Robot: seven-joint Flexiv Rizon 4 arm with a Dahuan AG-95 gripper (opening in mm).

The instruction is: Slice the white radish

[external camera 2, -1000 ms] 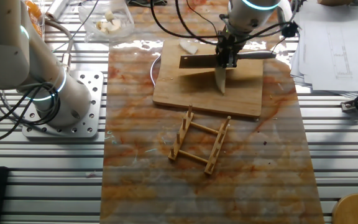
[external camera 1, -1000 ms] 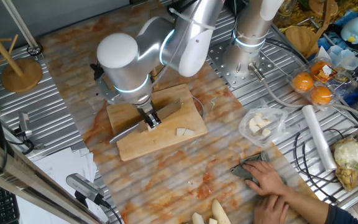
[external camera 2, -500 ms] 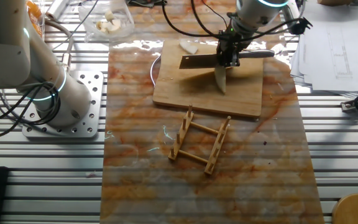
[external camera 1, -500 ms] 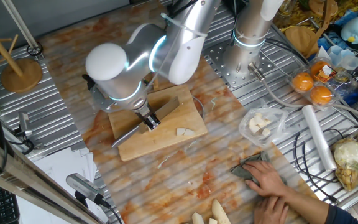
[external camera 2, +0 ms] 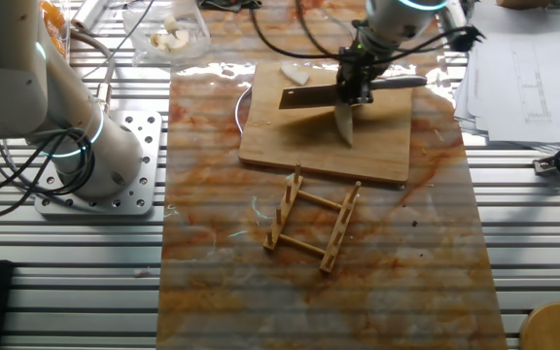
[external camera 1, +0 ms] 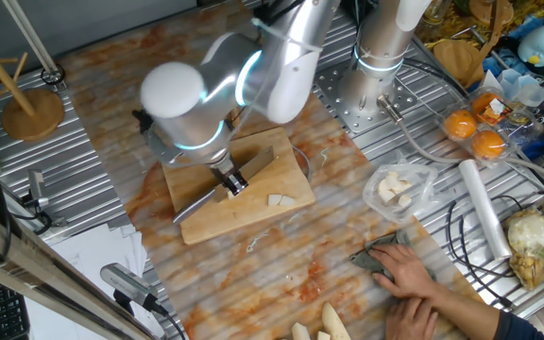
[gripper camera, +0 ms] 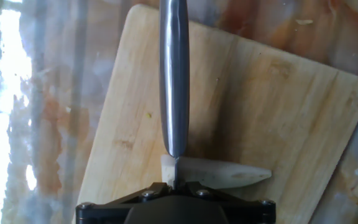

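A wooden cutting board [external camera 1: 201, 222] [external camera 2: 387, 156] [gripper camera: 278, 106] lies on the marbled table. On it lies the white radish [external camera 2: 344, 124] [gripper camera: 219, 173], a tapered cream stick. My gripper [external camera 1: 230, 181] [external camera 2: 358, 84] [gripper camera: 174, 186] is shut on a knife and stands right over the radish's thick end. The knife's grey handle [gripper camera: 174, 81] [external camera 1: 195, 202] runs away from the jaws, and the blade [external camera 2: 309, 95] [external camera 1: 258, 166] crosses the radish. A small cut radish chunk [external camera 1: 280, 199] [external camera 2: 295, 73] sits near the board's edge.
A wooden rack [external camera 2: 314, 226] stands beside the board. A clear bag of pale chunks [external camera 1: 395, 186], a person's hand [external camera 1: 412, 276] on a grey cloth, thick pale roots [external camera 1: 321, 324] and a second arm's base [external camera 2: 95, 160] surround the work area.
The arm's elbow swung left and then back to the right. The knife stayed over the radish, its handle tilting slightly.
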